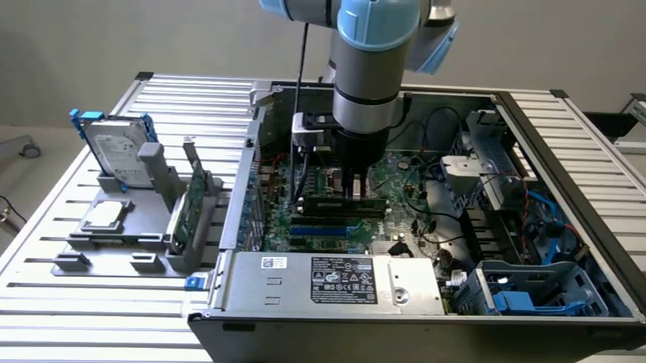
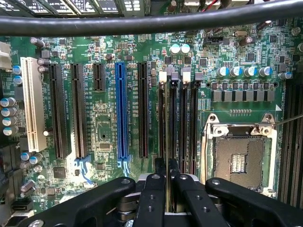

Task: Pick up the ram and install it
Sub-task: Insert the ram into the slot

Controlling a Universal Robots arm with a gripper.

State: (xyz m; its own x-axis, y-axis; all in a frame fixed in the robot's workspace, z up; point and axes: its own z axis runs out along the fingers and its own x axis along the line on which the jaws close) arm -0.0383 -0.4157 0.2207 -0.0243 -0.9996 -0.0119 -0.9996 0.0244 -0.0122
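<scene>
Ram [image 1: 329,204] is down inside the open computer case [image 1: 565,159], lying along the memory slots [image 2: 184,118] of the motherboard [image 2: 104,127] – you can see it in the exterior view as a long dark strip right under the arm. The fingers [image 2: 152,189] are clenched narrowly on it, and in the wrist view the stick shows edge-on as a thin line between them, lined up with the slots beside the empty processor socket [image 2: 239,158]. Whether it is fully seated you cannot tell. A black cable [image 2: 142,23] crosses above the board. Out on the tabletop [image 1: 60,302], at the exterior view's left, a grey stand [image 1: 111,249] carries the hard drive [image 1: 113,144] with blue rails and a green expansion card [image 1: 197,200] – well apart from the arm.
</scene>
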